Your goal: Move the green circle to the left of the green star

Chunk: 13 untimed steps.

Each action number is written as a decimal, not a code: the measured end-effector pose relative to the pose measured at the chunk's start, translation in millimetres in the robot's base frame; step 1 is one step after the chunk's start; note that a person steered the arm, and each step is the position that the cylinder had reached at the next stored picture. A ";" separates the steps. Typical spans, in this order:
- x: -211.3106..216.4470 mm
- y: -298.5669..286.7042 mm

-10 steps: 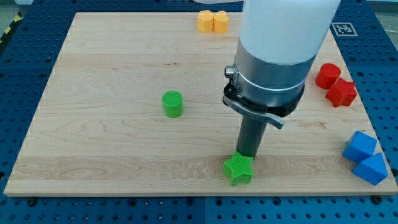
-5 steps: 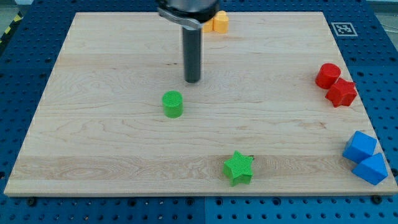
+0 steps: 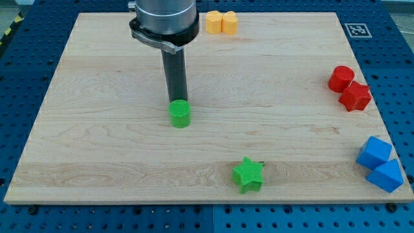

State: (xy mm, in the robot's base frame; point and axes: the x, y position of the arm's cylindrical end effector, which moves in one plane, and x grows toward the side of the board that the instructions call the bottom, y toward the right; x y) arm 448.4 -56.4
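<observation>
The green circle [image 3: 180, 114] stands on the wooden board [image 3: 97, 149], left of the middle. The green star [image 3: 248, 175] lies near the board's bottom edge, to the lower right of the circle. My tip [image 3: 176, 100] is right at the circle's upper edge, touching or nearly touching it, with the dark rod rising toward the view's top.
Two yellow blocks [image 3: 221, 22] sit at the board's top edge. A red circle [image 3: 340, 78] and a red star-like block [image 3: 355, 96] are at the right edge. Two blue blocks [image 3: 380, 164] lie on the board at the lower right.
My tip moved from beside the green star up and left across the board, then down to the circle's upper edge. The circle has shifted slightly downward.
</observation>
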 end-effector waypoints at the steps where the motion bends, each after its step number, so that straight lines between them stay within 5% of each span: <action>1: 0.1 0.0; 13: 119.5 23.0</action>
State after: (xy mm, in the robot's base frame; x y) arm 567.9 -33.4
